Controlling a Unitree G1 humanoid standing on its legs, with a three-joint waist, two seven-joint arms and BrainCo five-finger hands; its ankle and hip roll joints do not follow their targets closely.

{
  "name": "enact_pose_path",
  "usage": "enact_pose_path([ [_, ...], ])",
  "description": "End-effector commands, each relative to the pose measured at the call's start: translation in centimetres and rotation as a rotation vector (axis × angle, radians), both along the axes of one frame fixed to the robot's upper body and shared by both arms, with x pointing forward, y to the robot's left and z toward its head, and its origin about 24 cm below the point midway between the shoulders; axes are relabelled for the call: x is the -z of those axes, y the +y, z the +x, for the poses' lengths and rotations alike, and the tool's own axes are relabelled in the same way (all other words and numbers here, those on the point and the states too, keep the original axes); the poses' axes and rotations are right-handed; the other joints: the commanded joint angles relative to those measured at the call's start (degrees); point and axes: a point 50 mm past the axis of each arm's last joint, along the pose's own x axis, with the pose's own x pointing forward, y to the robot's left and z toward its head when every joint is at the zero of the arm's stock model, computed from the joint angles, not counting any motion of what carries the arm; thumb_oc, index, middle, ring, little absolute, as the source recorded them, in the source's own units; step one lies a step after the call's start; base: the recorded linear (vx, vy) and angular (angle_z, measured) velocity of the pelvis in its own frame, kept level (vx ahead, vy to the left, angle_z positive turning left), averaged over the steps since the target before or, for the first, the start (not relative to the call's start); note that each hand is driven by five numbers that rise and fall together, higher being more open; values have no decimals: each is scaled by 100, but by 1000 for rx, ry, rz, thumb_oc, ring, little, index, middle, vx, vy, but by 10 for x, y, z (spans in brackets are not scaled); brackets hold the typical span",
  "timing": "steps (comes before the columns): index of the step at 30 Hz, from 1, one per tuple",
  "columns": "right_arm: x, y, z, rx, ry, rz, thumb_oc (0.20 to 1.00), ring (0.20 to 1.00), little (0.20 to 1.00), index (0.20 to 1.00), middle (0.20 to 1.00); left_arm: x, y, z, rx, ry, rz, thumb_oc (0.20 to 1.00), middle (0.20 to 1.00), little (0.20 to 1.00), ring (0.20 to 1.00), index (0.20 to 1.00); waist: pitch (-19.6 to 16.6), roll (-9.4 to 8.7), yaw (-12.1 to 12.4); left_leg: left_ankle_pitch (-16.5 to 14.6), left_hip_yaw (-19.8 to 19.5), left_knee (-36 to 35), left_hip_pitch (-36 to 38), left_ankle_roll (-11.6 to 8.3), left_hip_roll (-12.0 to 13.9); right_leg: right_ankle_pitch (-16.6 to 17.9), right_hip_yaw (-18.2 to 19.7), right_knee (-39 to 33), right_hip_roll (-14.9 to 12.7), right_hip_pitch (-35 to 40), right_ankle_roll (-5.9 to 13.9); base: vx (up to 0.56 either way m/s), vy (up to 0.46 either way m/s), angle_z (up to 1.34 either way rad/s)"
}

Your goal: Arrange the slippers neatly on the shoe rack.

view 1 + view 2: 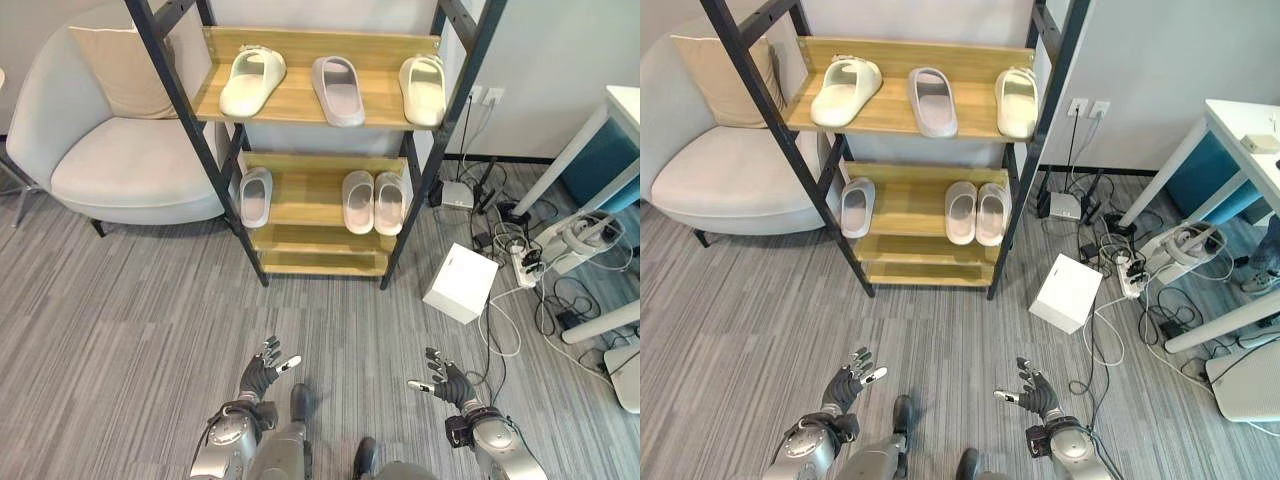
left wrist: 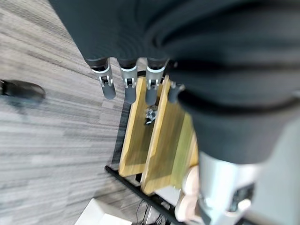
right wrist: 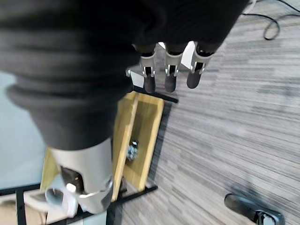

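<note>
slippers (image 1: 339, 90): six on shoe rack (image 1: 300, 107) shelves, well apart from fingers | left hand (image 1: 262, 372): fingers relaxed, empty | right hand (image 1: 448, 383): fingers relaxed, empty, above floor (image 1: 120, 300)

The shoe rack (image 1: 760, 95) holds three slippers (image 1: 926, 101) on top and three below. Both hands, the left hand (image 1: 845, 385) and the right hand (image 1: 1037, 393), hover empty, fingers relaxed.

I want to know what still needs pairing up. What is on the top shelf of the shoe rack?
The top shelf holds three slippers set apart: a cream slipper angled at the left, a pale grey slipper in the middle, and a cream slipper at the right. Nothing covers them.
</note>
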Motion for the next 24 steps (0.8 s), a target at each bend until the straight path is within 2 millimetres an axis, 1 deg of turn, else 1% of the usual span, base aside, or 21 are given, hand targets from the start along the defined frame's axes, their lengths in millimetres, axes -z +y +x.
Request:
enact_pose_path([
  [1, -13, 6, 16, -37, -82, -1, 1000, 1000, 1000, 1000, 1000, -14, 7, 11, 10, -88, 36, 1000, 1000, 1000, 1000, 1000, -174, 3, 98, -96, -48, -123, 736, 53, -182, -846, 128, 548, -212, 117, 507, 421, 242, -25],
  [3, -13, 6, 16, -37, -82, 0, 1000, 1000, 1000, 1000, 1000, -14, 7, 11, 10, -88, 36, 1000, 1000, 1000, 1000, 1000, -171, 0, 107, -100, -39, -122, 741, 55, -183, -853, 137, 561, -218, 114, 509, 290, 168, -45],
  [4, -16, 16, 23, -64, -101, 22, 1000, 1000, 1000, 1000, 1000, -15, 9, 10, 14, -92, 44, 1000, 1000, 1000, 1000, 1000, -237, -47, 185, -288, 95, 121, 823, 170, -257, -852, 132, 1127, -406, 42, 629, 383, 235, -40],
  [5, -18, 21, 26, -83, -111, 27, 1000, 1000, 1000, 1000, 1000, -16, 10, 10, 17, -96, 46, 1000, 1000, 1000, 1000, 1000, -230, -59, 216, -372, 164, 174, 895, 238, -285, -835, 105, 1657, -535, -124, 707, 383, 235, -29],
  [6, -18, 21, 26, -83, -111, 27, 1000, 1000, 1000, 1000, 1000, -16, 10, 10, 17, -96, 46, 1000, 1000, 1000, 1000, 1000, -231, -60, 217, -373, 166, 175, 893, 239, -285, -838, 107, 1662, -536, -128, 707, 188, 129, -19],
  [7, -20, 26, 29, -101, -123, 30, 1000, 1000, 1000, 1000, 1000, -17, 11, 10, 18, -96, 50, 1000, 1000, 1000, 1000, 1000, -219, -61, 228, -448, 206, 205, 972, 301, -301, -769, 55, 2090, -638, -273, 765, 256, 166, -17],
  [8, -24, 32, 32, -123, -145, 46, 1000, 1000, 1000, 1000, 1000, -17, 14, 10, 25, -97, 60, 1000, 1000, 1000, 1000, 1000, -197, -61, 211, -584, 271, 259, 1144, 406, -375, -465, 35, 2900, -862, -608, 916, 334, 201, -13],
  [9, -24, 33, 32, -125, -145, 52, 1000, 1000, 1000, 1000, 1000, -18, 15, 11, 29, -99, 63, 1000, 1000, 1000, 1000, 1000, -184, -53, 198, -628, 287, 248, 1234, 438, -399, -373, 47, 3122, -928, -730, 931, 329, 171, -2],
  [10, -24, 33, 31, -121, -143, 55, 1000, 1000, 1000, 1000, 1000, -18, 14, 11, 40, -103, 68, 1000, 1000, 1000, 1000, 1000, -171, -20, 180, -677, 296, 221, 1347, 465, -413, -336, 42, 3160, -970, -816, 912, 223, 71, 4],
  [13, -20, 30, 26, -110, -122, 53, 1000, 1000, 1000, 1000, 1000, -20, 13, 11, 64, -112, 72, 1000, 1000, 1000, 1000, 1000, -155, 113, 159, -738, 288, 158, 1497, 456, -346, -499, -82, 2541, -919, -772, 811, 212, -34, 17],
  [14, -18, 28, 24, -102, -110, 49, 1000, 1000, 1000, 1000, 1000, -22, 13, 11, 77, -121, 78, 1000, 1000, 1000, 1000, 1000, -160, 192, 162, -750, 279, 111, 1537, 435, -264, -528, -95, 2000, -906, -801, 770, 250, -187, 38],
  [15, -18, 27, 23, -94, -110, 48, 1000, 1000, 1000, 1000, 1000, -25, 14, 13, 80, -134, 87, 1000, 1000, 1000, 1000, 1000, -134, 268, 171, -755, 250, 98, 1585, 414, -168, -286, 35, 1297, -929, -915, 794, 190, -171, 33],
  [16, -18, 27, 23, -94, -109, 48, 1000, 1000, 1000, 1000, 1000, -25, 14, 13, 80, -134, 87, 1000, 1000, 1000, 1000, 1000, -130, 277, 180, -761, 259, 100, 1592, 410, -155, -261, 38, 1252, -909, -891, 790, 129, -149, 20],
  [17, -20, 26, 24, -98, -114, 39, 1000, 1000, 1000, 1000, 1000, -27, 15, 14, 84, -140, 101, 1000, 1000, 1000, 1000, 1000, -95, 288, 165, -805, 233, 112, 1637, 417, -143, -148, 220, 1009, -905, -885, 819, 103, -131, 1],
  [18, -19, 25, 23, -95, -112, 44, 1000, 1000, 1000, 1000, 1000, -30, 16, 16, 86, -159, 92, 1000, 1000, 1000, 1000, 1000, -78, 252, 152, -847, 222, 201, 1641, 389, -147, -93, 366, 773, -883, -794, 887, 163, -216, 0],
  [19, -17, 26, 21, -101, -99, 40, 1000, 1000, 1000, 1000, 1000, -28, 14, 14, 92, -149, 94, 1000, 1000, 1000, 1000, 1000, -81, 214, 168, -890, 237, 200, 1698, 375, -150, -84, 407, 669, -863, -728, 878, 180, -282, 9],
  [21, -16, 26, 20, -100, -92, 40, 1000, 1000, 1000, 1000, 1000, -26, 12, 15, 90, -142, 87, 1000, 1000, 1000, 1000, 1000, -148, 168, 171, -869, 197, 187, 1755, 293, -85, -53, 417, 559, -787, -658, 876, 212, -349, 15],
  [22, -15, 24, 18, -99, -93, 47, 1000, 1000, 1000, 1000, 1000, -23, 10, 13, 83, -129, 72, 1000, 1000, 1000, 1000, 1000, -232, 140, 159, -857, 134, 117, 1823, 225, -17, -52, 431, 321, -653, -512, 837, 182, -300, 14],
  [24, -16, 24, 17, -97, -94, 50, 1000, 1000, 1000, 1000, 1000, -22, 8, 12, 82, -124, 63, 1000, 1000, 1000, 1000, 1000, -252, 131, 145, -854, 113, 110, 1840, 182, 28, -94, 429, 292, -594, -458, 796, 138, -266, 2],
])
